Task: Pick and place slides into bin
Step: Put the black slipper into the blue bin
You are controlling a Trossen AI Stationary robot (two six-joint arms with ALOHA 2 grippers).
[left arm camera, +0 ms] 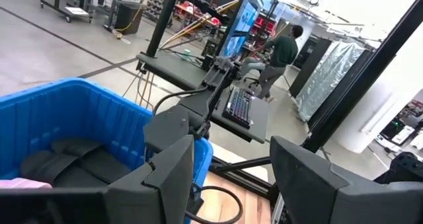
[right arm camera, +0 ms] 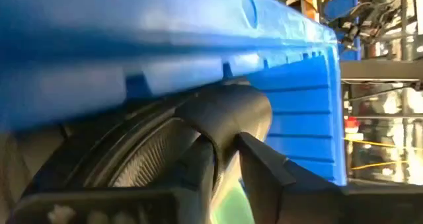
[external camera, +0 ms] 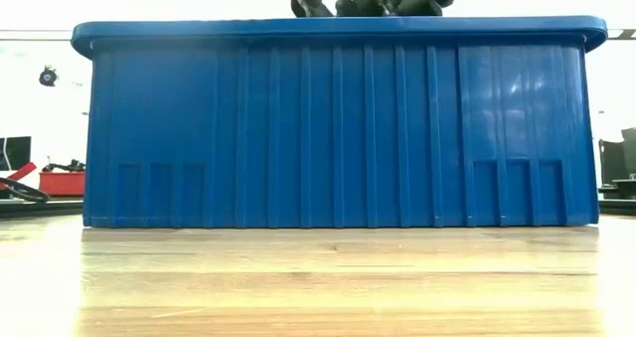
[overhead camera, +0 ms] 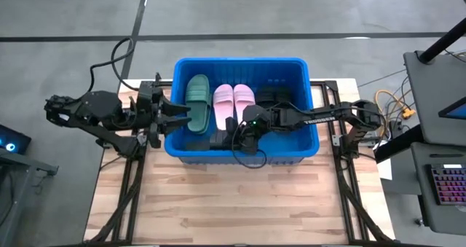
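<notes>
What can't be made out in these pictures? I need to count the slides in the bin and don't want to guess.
- High view: the right arm covers part of the bin's floor, so slides beneath it, beyond the green, pink and black ones, stay hidden.
- Low view: the bin's solid wall hides everything inside.
- Right wrist view: a black slide shows between the fingers, blurred against the wall; contact unclear.
- Left wrist view: the bin is cut off.

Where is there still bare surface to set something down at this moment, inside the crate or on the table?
The bare table in front of the bin is free, from its front wall to the table's near edge. Inside it is crowded: a dark green slide, a pink pair and black slides cover part of the floor, and the right gripper reaches in at the front wall.
</notes>
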